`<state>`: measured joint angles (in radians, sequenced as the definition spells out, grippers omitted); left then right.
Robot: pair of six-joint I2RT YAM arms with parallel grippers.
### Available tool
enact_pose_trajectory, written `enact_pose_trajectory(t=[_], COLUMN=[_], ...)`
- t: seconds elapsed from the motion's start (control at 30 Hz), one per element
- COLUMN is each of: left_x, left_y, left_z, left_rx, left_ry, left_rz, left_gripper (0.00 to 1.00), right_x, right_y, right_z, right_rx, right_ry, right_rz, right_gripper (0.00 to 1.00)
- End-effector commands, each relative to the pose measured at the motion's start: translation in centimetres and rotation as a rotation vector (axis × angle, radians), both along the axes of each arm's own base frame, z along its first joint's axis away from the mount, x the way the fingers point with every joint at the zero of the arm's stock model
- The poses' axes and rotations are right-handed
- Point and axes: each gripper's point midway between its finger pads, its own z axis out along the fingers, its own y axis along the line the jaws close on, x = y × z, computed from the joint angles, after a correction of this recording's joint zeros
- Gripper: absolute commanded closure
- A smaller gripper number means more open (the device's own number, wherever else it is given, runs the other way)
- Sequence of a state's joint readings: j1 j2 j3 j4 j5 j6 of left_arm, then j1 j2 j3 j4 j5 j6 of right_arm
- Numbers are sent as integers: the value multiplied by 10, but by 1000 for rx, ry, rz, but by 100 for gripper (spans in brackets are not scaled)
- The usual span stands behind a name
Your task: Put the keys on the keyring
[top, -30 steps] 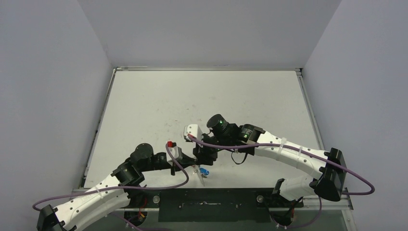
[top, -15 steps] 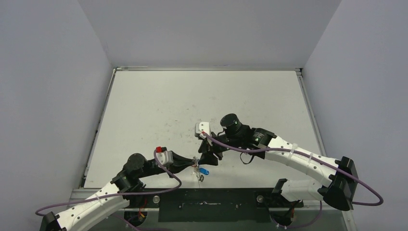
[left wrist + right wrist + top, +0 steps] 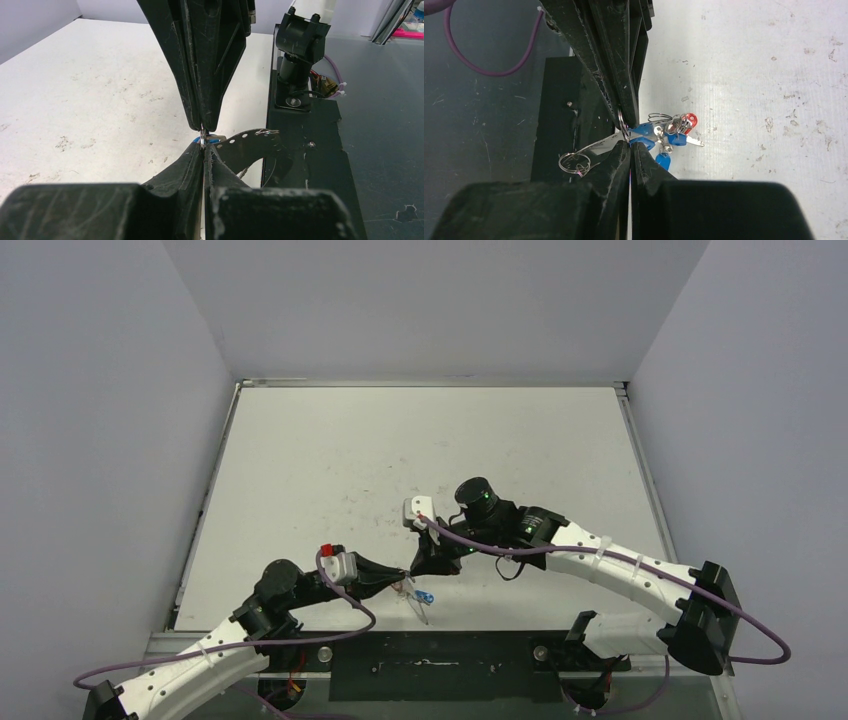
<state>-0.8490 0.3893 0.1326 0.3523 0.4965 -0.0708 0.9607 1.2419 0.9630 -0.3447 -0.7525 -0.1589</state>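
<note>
Together, left claw point(image 3: 202, 150) and right claw point(image 3: 630, 145) pinch thin silvery keyring point(image 3: 622, 121)

The top camera sits high up behind both arms and looks down on the whole white table point(image 3: 420, 450). The left wrist camera sits close behind the left gripper point(image 3: 202, 150) and looks low across the table and its dark front strip point(image 3: 310, 150). The right wrist camera sits close behind the right gripper point(image 3: 630, 145) and looks down. All three views show the spot where both grippers meet by the keys point(image 3: 664, 132).
</note>
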Motion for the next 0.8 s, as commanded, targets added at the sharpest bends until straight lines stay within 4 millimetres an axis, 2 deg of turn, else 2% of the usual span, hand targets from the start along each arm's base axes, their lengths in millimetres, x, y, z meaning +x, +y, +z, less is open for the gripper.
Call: enact_pose_trajectory(t=[0.0, 0.3, 0.57, 0.77], left_x=[-1, 0, 1, 1], left_y=[0, 1, 1, 0], left_z=[35, 39, 42, 42], left_rx=[-92, -100, -109, -107], left_ry=[-73, -81, -88, -88], left_rz=[-1, 7, 7, 7], left_gripper=[100, 100, 100, 100], right_x=[6, 7, 5, 13], right_y=[2, -6, 6, 8], right_z=[3, -10, -17, -16], right_rx=[19, -40, -42, -46], right_ry=[-25, -29, -18, -39], right_rz=[-3, -18, -15, -61], right_gripper=[100, 100, 100, 100])
